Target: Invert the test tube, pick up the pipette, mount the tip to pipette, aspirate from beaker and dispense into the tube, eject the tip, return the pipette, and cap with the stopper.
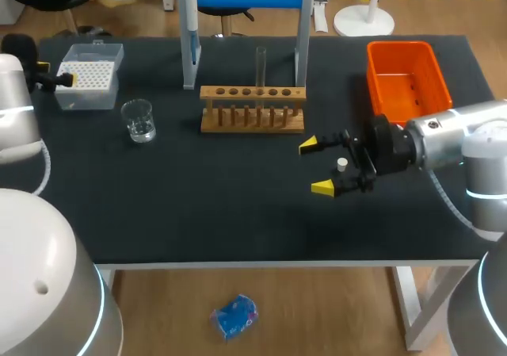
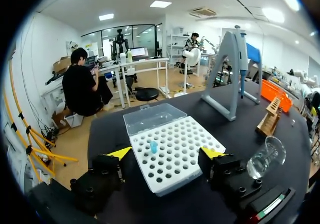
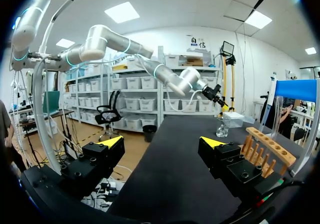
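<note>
The clear glass test tube (image 1: 261,66) stands upright in the wooden rack (image 1: 252,109); front-right of the rack, our right tool (image 1: 323,166) gapes around a small white stopper (image 1: 342,164); far left, our left tool (image 2: 167,152) gapes astride the white tip box (image 2: 186,133).

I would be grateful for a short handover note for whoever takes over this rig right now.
Left gripper: fingers open, white pipette-tip box just ahead between them.
Right gripper: fingers open, empty, over the black table before the wooden rack.
Clear glass test tube stands upright in that rack; blue-and-white pipette hangs on its stand; clear glass beaker sits near the tip box; small white stopper, seemingly, lies by the right gripper.
Done: tube racked at most.
Remaining: pick up pipette, mount tip, aspirate, dispense, eject, return, cap.
</note>
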Action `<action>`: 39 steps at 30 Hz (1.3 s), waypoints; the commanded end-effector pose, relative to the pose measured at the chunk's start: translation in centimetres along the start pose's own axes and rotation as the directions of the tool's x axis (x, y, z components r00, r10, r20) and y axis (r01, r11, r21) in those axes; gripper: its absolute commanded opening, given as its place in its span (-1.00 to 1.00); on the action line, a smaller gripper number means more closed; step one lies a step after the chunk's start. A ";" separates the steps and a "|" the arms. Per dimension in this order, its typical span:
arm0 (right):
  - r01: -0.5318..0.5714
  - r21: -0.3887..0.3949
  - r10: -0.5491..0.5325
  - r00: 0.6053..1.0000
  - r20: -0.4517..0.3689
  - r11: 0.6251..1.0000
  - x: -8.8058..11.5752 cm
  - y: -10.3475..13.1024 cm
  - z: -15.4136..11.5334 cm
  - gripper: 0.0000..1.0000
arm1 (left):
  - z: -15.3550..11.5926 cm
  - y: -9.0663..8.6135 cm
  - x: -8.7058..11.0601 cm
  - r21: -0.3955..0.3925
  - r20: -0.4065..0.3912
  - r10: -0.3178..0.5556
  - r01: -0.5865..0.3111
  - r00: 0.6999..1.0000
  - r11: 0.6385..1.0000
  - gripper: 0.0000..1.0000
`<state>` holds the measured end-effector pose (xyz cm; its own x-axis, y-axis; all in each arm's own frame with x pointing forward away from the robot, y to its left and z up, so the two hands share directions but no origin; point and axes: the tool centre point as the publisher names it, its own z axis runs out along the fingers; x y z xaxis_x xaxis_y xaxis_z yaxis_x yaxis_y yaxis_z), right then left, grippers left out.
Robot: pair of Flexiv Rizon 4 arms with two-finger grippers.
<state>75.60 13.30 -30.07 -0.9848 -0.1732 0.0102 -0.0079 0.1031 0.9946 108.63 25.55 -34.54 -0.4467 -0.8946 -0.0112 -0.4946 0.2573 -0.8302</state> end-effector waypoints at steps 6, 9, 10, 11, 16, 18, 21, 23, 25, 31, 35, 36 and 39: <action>0.001 0.001 -0.001 1.000 0.002 1.000 0.1 0.0 0.0 1.00 | 2.1 -0.5 -1.2 -0.027 -0.013 -0.001 0.001 1.000 1.000 0.08; 0.001 0.001 -0.001 1.000 0.002 1.000 0.1 0.0 0.0 1.00 | 2.3 -0.6 -1.2 -0.030 -0.018 -0.002 0.001 1.000 1.000 -0.01; 0.001 0.001 -0.001 1.000 0.002 1.000 0.1 0.0 0.0 1.00 | 2.4 -0.7 -1.2 -0.031 -0.018 -0.002 0.001 1.000 1.000 -0.03; 0.001 0.001 -0.001 1.000 0.002 1.000 0.1 0.0 0.0 1.00 | 2.4 -0.7 -1.1 -0.031 -0.018 -0.001 0.001 1.000 1.000 -0.04; 0.001 0.001 -0.001 1.000 0.002 1.000 0.1 0.0 0.0 1.00 | 2.8 -0.7 -1.0 -0.034 -0.024 0.002 -0.003 1.000 0.999 -0.12; 0.001 0.001 -0.001 1.000 0.002 1.000 0.1 0.0 0.0 1.00 | 2.9 -0.7 -1.0 -0.036 -0.025 0.000 -0.001 1.000 0.999 -0.14; 0.001 0.001 -0.001 1.000 0.002 1.000 0.1 0.0 0.0 1.00 | 2.9 -0.6 -1.0 -0.039 -0.025 -0.001 0.000 1.000 0.999 -0.18; 0.001 0.001 -0.001 1.000 0.002 1.000 0.1 0.0 0.0 1.00 | 3.0 -0.5 -1.0 -0.041 -0.025 -0.002 0.001 1.000 0.999 -0.22; 0.001 0.001 -0.001 1.000 0.002 1.000 0.1 0.0 0.0 1.00 | 3.0 -0.5 -1.0 -0.043 -0.033 -0.004 0.002 0.999 0.999 -0.22; 0.001 0.001 -0.001 1.000 0.002 1.000 0.1 0.0 0.0 1.00 | 3.2 -0.3 -0.9 -0.048 -0.038 -0.004 0.002 0.999 0.999 -0.29; 0.001 0.001 -0.001 1.000 0.002 1.000 0.1 0.0 0.0 1.00 | 3.2 -0.2 -0.9 -0.051 -0.037 -0.005 0.003 0.999 0.999 -0.33; 0.001 0.001 -0.001 1.000 0.002 1.000 0.1 0.0 0.0 1.00 | 3.2 -0.2 -0.9 -0.051 -0.037 -0.004 0.002 0.999 0.999 -0.36; 0.001 0.001 -0.001 1.000 0.002 1.000 0.1 0.0 0.0 1.00 | 3.3 -0.2 -0.9 -0.050 -0.037 -0.004 0.002 0.999 0.999 -0.52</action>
<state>75.59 13.27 -30.06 -0.9848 -0.1733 0.0104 -0.0078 0.1037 0.9946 111.30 24.93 -36.22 -0.4666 -0.8845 0.0074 -0.5265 0.2710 -0.8058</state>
